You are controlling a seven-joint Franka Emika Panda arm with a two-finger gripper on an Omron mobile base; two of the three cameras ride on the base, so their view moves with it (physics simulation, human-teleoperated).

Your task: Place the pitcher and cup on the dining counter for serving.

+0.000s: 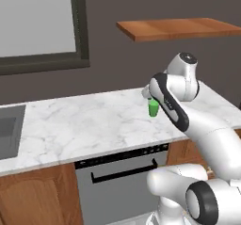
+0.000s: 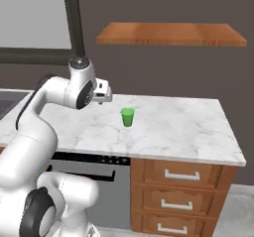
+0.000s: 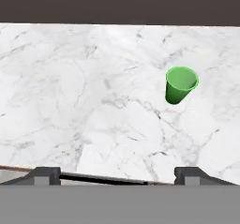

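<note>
One green cup [image 3: 180, 84] stands upright on a white, grey-veined marble worktop [image 1: 84, 125], about midway between the front edge and the dark wall behind it. In the right base view the cup [image 2: 127, 117] sits roughly mid-length along the slab, with bare marble on every side of it; in the left base view it [image 1: 153, 108] shows just beyond the arm's dark-banded link, partly tucked behind it. The gripper [image 3: 117, 174] is wide open and holds nothing: in the hand view its two dark fingertips [image 3: 44, 174] stand far apart at the bottom, above the front edge of the worktop, with the cup up and to the right of them and clear of both. In the right base view the gripper [image 2: 103, 94] hangs above the marble to the left of the cup, apart from it and higher than its rim. Below the worktop sits a steel oven [image 1: 117, 181] with a dark control strip and a black bar handle, and to its right a wooden cabinet with three drawers [image 2: 181, 196] bearing pale handles. A wooden shelf [image 2: 171, 33] is fixed to the wall above the cup. A dark-framed window [image 1: 42, 26] fills the upper left, and a dark sink [image 1: 10, 127] is set into the marble at the far left.
</note>
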